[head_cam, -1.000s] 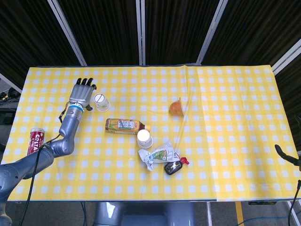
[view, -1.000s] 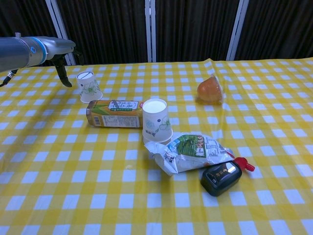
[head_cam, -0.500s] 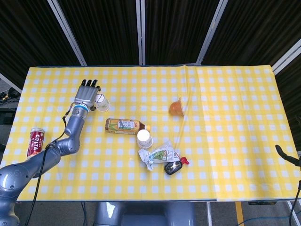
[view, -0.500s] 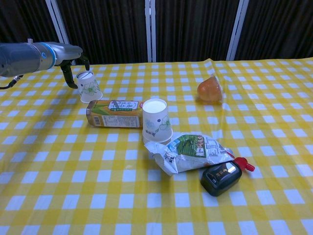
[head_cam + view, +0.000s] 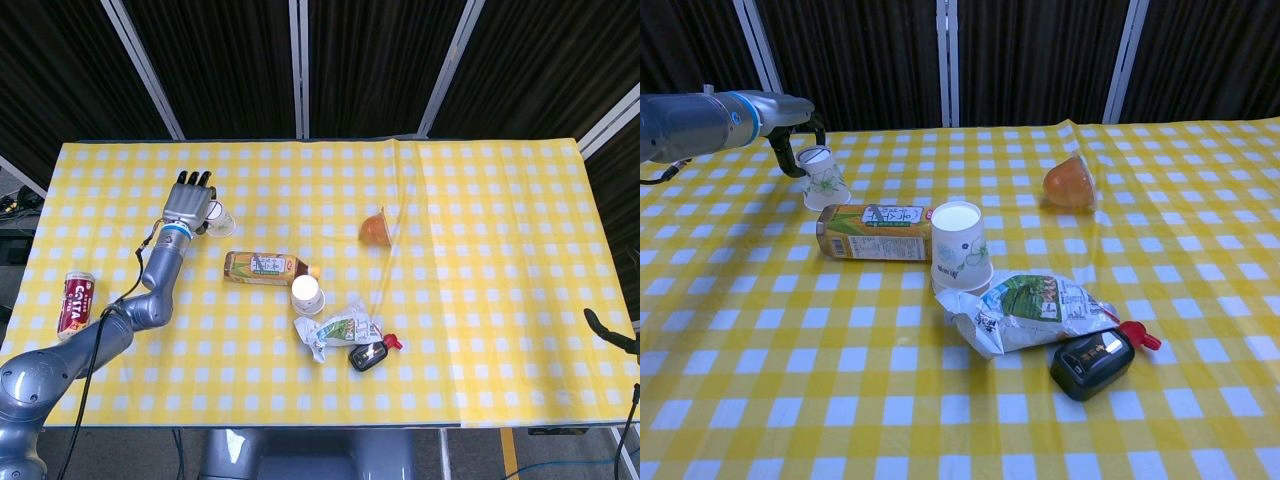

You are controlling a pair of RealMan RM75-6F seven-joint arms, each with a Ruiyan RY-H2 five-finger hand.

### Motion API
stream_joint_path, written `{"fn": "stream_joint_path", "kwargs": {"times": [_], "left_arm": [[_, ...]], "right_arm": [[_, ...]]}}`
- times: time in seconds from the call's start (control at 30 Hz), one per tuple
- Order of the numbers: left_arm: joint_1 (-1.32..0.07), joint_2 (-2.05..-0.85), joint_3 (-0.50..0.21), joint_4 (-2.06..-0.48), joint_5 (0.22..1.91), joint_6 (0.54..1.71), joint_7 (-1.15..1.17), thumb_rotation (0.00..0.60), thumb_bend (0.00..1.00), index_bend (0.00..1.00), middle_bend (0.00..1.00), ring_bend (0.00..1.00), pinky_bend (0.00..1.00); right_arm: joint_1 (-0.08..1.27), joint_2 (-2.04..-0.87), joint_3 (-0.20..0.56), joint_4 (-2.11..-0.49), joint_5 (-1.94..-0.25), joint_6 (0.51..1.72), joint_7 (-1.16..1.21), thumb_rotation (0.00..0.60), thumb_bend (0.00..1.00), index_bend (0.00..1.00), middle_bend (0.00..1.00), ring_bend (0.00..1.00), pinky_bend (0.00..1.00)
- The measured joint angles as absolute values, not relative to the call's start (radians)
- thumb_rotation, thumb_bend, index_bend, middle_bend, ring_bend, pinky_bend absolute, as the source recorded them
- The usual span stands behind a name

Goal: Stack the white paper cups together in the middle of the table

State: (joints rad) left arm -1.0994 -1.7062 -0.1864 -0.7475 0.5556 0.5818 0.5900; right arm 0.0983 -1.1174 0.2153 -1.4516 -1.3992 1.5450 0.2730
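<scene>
White paper cup (image 5: 823,178) near the table's far left corner sits inside the left hand's (image 5: 792,130) part-curled, not yet closed fingers; grasping seems underway, then carrying to the mid-table cup (image 5: 961,248).

- Looking like a robot test room or lab rather than a home.
- Standing against dark pleated curtains (image 5: 1040,60) split by pale metal posts (image 5: 298,65).
- Bearing a yellow checked tablecloth (image 5: 490,330), creased, over a lone table.
- Showing cables (image 5: 12,200) trailing at the left edge.
</scene>
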Motion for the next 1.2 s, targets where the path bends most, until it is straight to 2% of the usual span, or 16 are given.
{"fn": "stream_joint_path", "kwargs": {"times": [0.23,0.43,0.73,0.97,1.2], "left_arm": [[-1.092,-1.671,-0.205,-0.8,0.591,0.609,0.555,0.6,0.39,0.4,0.0,0.0,0.0],[-1.08,-1.595,-0.232,-0.942,0.636,0.658,0.517,0.6,0.39,0.39,0.0,0.0,0.0],[-1.035,-1.405,-0.25,-1.367,0.794,0.769,0.471,0.6,0.39,0.4,0.0,0.0,0.0],[-0.991,-1.253,-0.231,-1.719,1.005,0.845,0.457,0.6,0.39,0.4,0.0,0.0,0.0],[-0.968,-1.199,-0.175,-1.849,1.14,0.87,0.471,0.6,0.39,0.4,0.0,0.0,0.0]], "right_arm": [[0.097,-1.117,0.216,-1.454,-1.402,1.551,0.273,0.6,0.12,0.05,0.0,0.0,0.0],[0.095,-1.114,0.217,-1.459,-1.403,1.555,0.273,0.6,0.12,0.05,0.0,0.0,0.0],[0.094,-1.113,0.215,-1.466,-1.411,1.559,0.275,0.6,0.12,0.05,0.0,0.0,0.0],[0.09,-1.11,0.216,-1.471,-1.412,1.566,0.279,0.6,0.12,0.05,0.0,0.0,0.0],[0.089,-1.106,0.219,-1.47,-1.408,1.565,0.289,0.6,0.12,0.05,0.0,0.0,0.0]]}}
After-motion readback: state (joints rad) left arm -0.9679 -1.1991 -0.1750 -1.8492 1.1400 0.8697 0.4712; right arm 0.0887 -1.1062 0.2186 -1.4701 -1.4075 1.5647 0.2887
